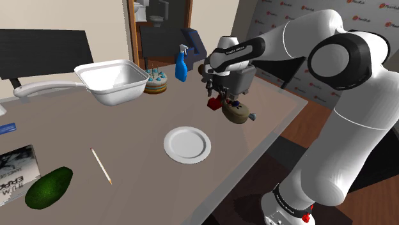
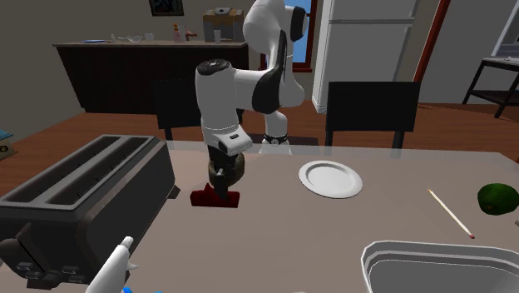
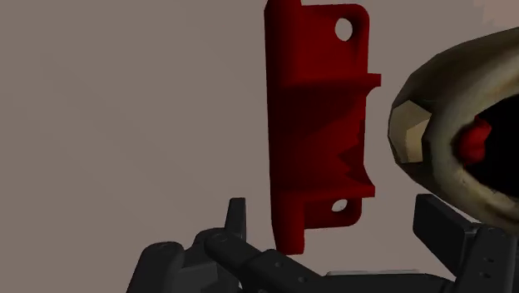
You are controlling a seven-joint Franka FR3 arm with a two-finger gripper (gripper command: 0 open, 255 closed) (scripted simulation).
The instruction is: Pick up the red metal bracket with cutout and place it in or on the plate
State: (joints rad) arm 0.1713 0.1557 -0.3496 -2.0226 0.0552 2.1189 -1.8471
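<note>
RED BRACKET IN REACH: The red bracket (image 3: 316, 108) lies flat on the grey bench (image 1: 128, 131), set between the arm's two black fingers (image 3: 237, 225). The fingers stand apart, one on each side of it, and neither appears to touch it. In the wrist view the bracket's long axis runs straight away from the hand, crosswise to the line joining the fingers, so closing them would likely take it across its narrow width. One long edge is plain and sits just beside one finger. The other long edge carries the stepped cutout, with a small round hole near each end, and faces the wider gap on the far finger's side.

A tan rounded object (image 3: 432, 125), hollow and dark inside, rests on that cutout side, just beside the bracket and close ahead of the far finger. That finger could nudge it as the grip closes. Whether the fingertips are already low enough to catch the bracket's sides cannot be told.

The white plate (image 1: 187, 144) sits unloaded toward the shoulder view's lower left of the bracket, with bare bench between them. The task looks to be at the grasp, with the lift and the carry to the plate not yet done.
</note>
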